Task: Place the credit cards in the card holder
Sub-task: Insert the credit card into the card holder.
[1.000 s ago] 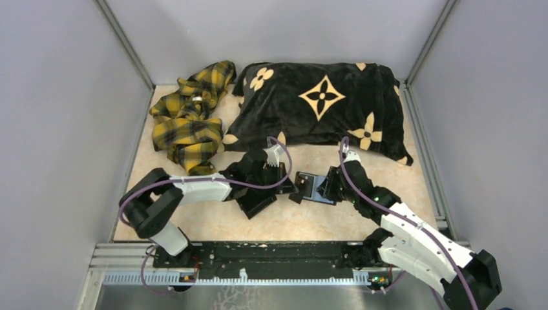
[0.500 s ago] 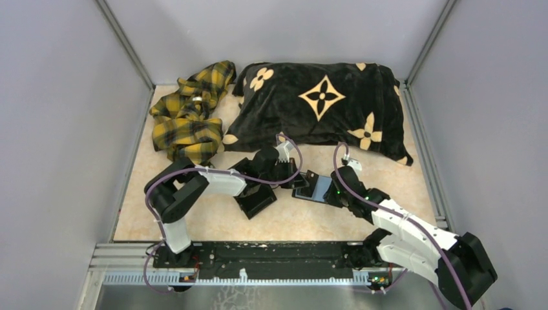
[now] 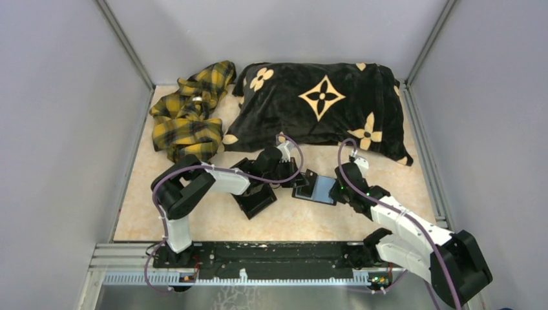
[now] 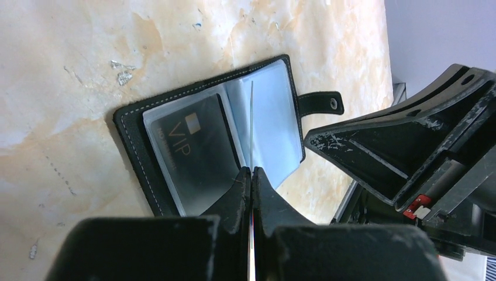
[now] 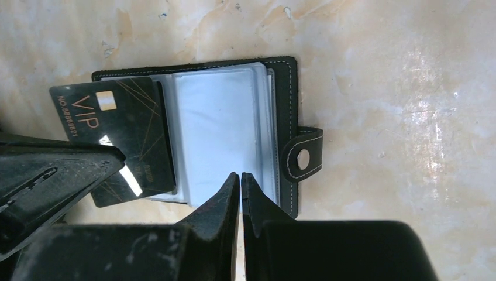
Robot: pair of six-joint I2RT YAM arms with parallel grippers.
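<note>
Gold letters spell "VIP" on the black card (image 5: 117, 134), with a gold chip square beside them and a line along one edge starting "NO.8888". The smaller print lower on the card is too small to read. Thin gold lines cross its glossy face.

The left tool (image 4: 251, 175) is clamped on this card. In its own view the card stands edge-on as a thin bright line rising from between the closed tips. Just beyond and below those tips lies the card holder (image 5: 286, 105), spread open and flat on the table (image 5: 380, 88). It is black and leather-like, with pale stitching around the rim. A small strap (image 5: 302, 157) with a round metal snap sticks out on the side toward the right tool.

The holder's clear plastic sleeves (image 5: 216, 129) are smooth and bluish-white. In the left wrist view the sleeve left of the held card shows a dark "VIP" face; whether that is a second card or a reflection cannot be told.

The right tool (image 5: 240, 175) has its fingers drawn almost together, leaving only a slit. Its tips sit at the near edge of the sleeves, and whether they pinch a sleeve cannot be told.

The table is glossy cream marble pattern. Beyond both tools lies a plush black pillow (image 3: 323, 97) with beige flower and star shapes. Farther to the left tool's left is a crumpled yellow plaid cloth (image 3: 187, 119). A black tray (image 3: 257, 201) sits on the left tool's near side.
</note>
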